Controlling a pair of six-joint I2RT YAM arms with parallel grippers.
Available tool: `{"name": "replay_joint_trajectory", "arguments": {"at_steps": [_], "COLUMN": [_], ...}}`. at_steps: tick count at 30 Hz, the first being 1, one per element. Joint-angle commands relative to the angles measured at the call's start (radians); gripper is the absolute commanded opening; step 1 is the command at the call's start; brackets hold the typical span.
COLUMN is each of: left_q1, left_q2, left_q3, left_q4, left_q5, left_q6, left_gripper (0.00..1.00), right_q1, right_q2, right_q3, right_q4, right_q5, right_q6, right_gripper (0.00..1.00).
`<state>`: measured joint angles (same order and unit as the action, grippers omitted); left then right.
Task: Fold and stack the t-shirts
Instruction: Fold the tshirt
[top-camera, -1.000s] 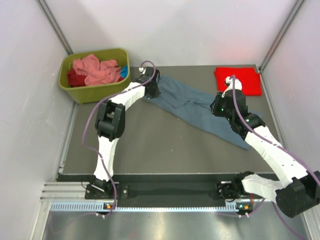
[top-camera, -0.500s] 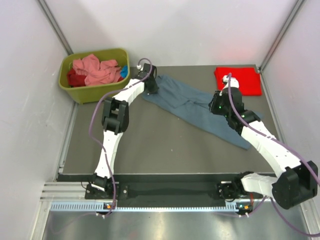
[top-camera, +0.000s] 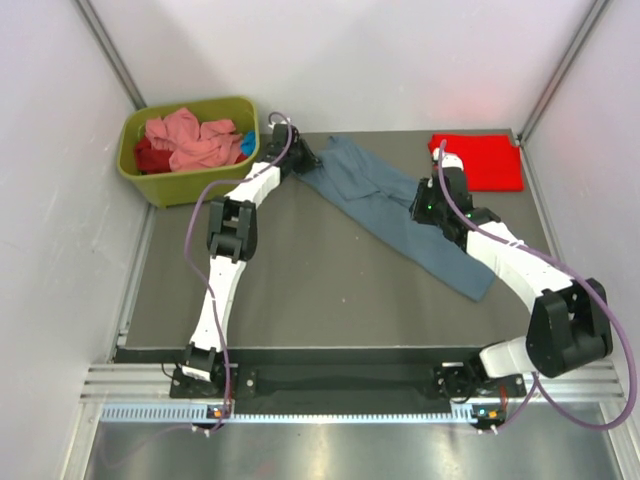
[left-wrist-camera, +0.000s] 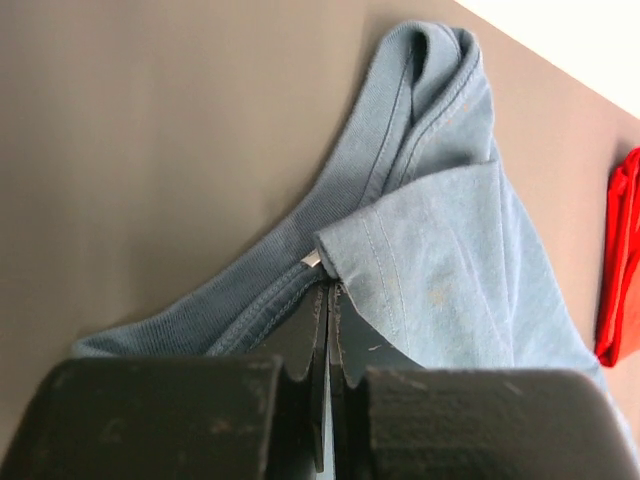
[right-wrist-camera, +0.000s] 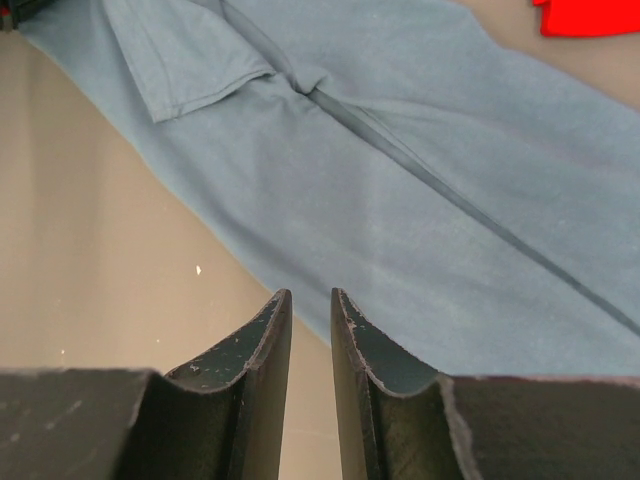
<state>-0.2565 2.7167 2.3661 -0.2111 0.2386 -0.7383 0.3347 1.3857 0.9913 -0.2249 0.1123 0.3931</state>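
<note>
The slate blue-grey t-shirt lies stretched in a long diagonal band across the mat, from back centre to the right middle. My left gripper is shut on its collar edge at the back end; the left wrist view shows the jaws pinched on the ribbed neckline. My right gripper hovers over the shirt's middle edge. Its jaws stand narrowly apart with nothing between them, above the cloth. A folded bright red t-shirt lies at the back right.
An olive-green bin stands at the back left, holding salmon pink and dark red shirts. White walls close in the left, back and right. The red shirt's edge also shows in the left wrist view and the right wrist view.
My left gripper has pulled the shirt's collar end toward the back. My right gripper has moved down a little, and the shirt has shifted and stretched with the left one.
</note>
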Motion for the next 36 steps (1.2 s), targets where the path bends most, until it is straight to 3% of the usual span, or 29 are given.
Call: {"name": "replay_joint_trajectory", "arguments": {"at_steps": [1,6,12,15,20,22,26,36], "left_q1": [0.002,-0.001,-0.029,-0.055,-0.159,-0.187,-0.193,-0.191], "left_q2": [-0.095,-0.233,-0.455,-0.558,-0.690,-0.727,-0.729,-0.540], "left_q3": [-0.044,-0.033,-0.175,-0.371,-0.597,-0.725,-0.860,-0.794], "left_q4": [0.061,0.000,-0.060,-0.036,-0.053,0.017,0.128,0.168], "left_q5": [0.019,0.133,-0.008,0.025,-0.091,-0.119,-0.192,-0.180], "left_q6": [0.060,0.082,0.119,0.028,-0.010,-0.082,-0.188,-0.233], "left_gripper": [0.00,0.00,0.22,0.25,0.32,0.33,0.34,0.41], "right_q1": [-0.010,-0.013,-0.014,-0.026,-0.049,-0.051,-0.053,-0.062], "right_q2": [-0.016,-0.042,-0.112,-0.149,-0.220,-0.270,-0.303,-0.264], "right_q3": [0.043,0.041,0.001,-0.010,-0.026,-0.042,-0.049,-0.074], "right_q4": [0.044,-0.035,-0.103,-0.166,-0.238,-0.235,-0.225,-0.159], "right_q5": [-0.029,-0.074,-0.089,-0.031,-0.010,-0.016,-0.031,-0.066], "right_q6": [-0.003,-0.017,-0.007,0.033,0.069,0.066,0.053,0.039], "right_gripper": [0.24,0.24,0.25,0.26,0.26,0.26,0.27,0.27]}}
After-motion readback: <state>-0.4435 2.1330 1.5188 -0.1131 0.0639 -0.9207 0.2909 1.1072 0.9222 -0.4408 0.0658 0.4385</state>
